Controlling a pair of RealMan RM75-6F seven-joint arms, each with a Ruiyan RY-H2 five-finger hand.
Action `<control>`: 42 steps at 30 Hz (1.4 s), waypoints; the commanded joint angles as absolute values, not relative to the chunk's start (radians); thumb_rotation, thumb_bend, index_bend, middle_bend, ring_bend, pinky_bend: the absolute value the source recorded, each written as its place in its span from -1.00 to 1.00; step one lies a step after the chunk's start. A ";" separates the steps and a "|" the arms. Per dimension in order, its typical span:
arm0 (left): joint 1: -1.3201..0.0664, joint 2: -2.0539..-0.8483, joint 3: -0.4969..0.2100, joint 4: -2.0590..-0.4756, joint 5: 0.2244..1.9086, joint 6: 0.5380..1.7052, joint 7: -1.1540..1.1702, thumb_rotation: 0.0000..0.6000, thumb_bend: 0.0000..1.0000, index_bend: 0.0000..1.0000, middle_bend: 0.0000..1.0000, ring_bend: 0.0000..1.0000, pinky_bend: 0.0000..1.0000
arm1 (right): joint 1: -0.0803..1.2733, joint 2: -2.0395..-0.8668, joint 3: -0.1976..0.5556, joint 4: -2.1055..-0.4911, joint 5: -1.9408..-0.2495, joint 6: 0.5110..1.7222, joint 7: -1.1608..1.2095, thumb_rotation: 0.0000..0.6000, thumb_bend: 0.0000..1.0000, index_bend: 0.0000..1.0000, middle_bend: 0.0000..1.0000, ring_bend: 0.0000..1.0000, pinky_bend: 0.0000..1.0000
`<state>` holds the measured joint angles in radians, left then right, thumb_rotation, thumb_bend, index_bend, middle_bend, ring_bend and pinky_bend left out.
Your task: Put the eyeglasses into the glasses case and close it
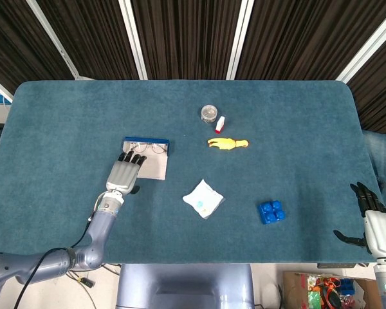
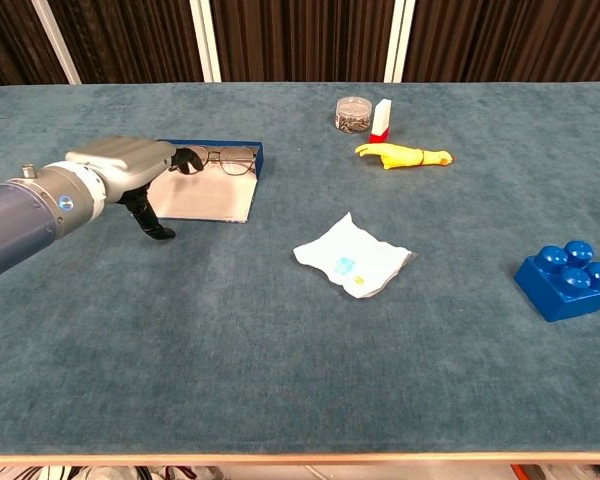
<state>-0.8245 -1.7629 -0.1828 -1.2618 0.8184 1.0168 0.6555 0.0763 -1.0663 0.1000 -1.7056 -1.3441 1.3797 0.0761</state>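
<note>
The blue glasses case (image 1: pixel 145 140) lies open left of the table's middle, its pale lid (image 1: pixel 157 168) flat toward me. The thin-framed eyeglasses (image 1: pixel 152 149) rest in the blue tray; the chest view shows the eyeglasses (image 2: pixel 226 158) against the tray's far wall. My left hand (image 1: pixel 123 174) hovers at the case's left end, fingers stretched toward the tray and holding nothing. In the chest view my left hand (image 2: pixel 130 166) covers the lid's left part, thumb pointing down. My right hand (image 1: pixel 372 219) hangs open off the table's near right corner.
A clear jar (image 1: pixel 209 113) and a small white-and-red bottle (image 1: pixel 220 123) stand behind a yellow rubber chicken (image 1: pixel 228 143). A crumpled white packet (image 1: pixel 203 198) lies near the middle. A blue toy brick (image 1: pixel 271 212) sits at the front right.
</note>
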 commanded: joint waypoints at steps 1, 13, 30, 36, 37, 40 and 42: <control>-0.833 -1.790 -0.180 -1.221 0.838 1.017 0.650 1.00 -0.61 -0.73 -0.69 -0.92 -0.79 | 0.076 -1.066 0.100 -1.706 -1.343 1.379 0.078 1.00 -0.76 -0.99 -1.00 -0.84 -0.63; -0.858 -1.865 -0.195 -1.104 0.844 1.010 0.679 1.00 -0.60 -0.68 -0.71 -0.92 -0.80 | 0.076 -1.068 0.100 -1.702 -1.348 1.384 0.075 1.00 -0.76 -0.99 -1.00 -0.84 -0.63; -0.873 -1.926 -0.220 -1.009 0.857 1.008 0.691 1.00 -0.45 -0.48 -0.75 -0.92 -0.81 | 0.073 -1.077 0.100 -1.690 -1.366 1.403 0.070 1.00 -0.76 -0.99 -1.00 -0.84 -0.63; -0.881 -1.944 -0.227 -0.978 0.884 1.021 0.687 1.00 -0.24 -0.38 -0.75 -0.92 -0.81 | 0.073 -1.076 0.099 -1.691 -1.366 1.401 0.073 1.00 -0.76 -0.99 -1.00 -0.84 -0.63; -0.883 -1.947 -0.230 -0.972 0.889 1.027 0.686 1.00 -0.24 -0.36 -0.75 -0.92 -0.81 | 0.073 -1.076 0.099 -1.691 -1.365 1.401 0.073 1.00 -0.76 -0.99 -1.00 -0.84 -0.63; -0.888 -1.955 -0.238 -0.956 0.907 1.043 0.683 1.00 -0.22 -0.33 -0.75 -0.92 -0.81 | 0.073 -1.075 0.099 -1.692 -1.365 1.400 0.074 1.00 -0.75 -0.98 -1.00 -0.84 -0.63; -0.892 -1.960 -0.242 -0.944 0.917 1.049 0.682 1.00 -0.20 -0.32 -0.75 -0.92 -0.82 | 0.073 -1.074 0.099 -1.693 -1.364 1.399 0.075 1.00 -0.75 -0.98 -1.00 -0.84 -0.63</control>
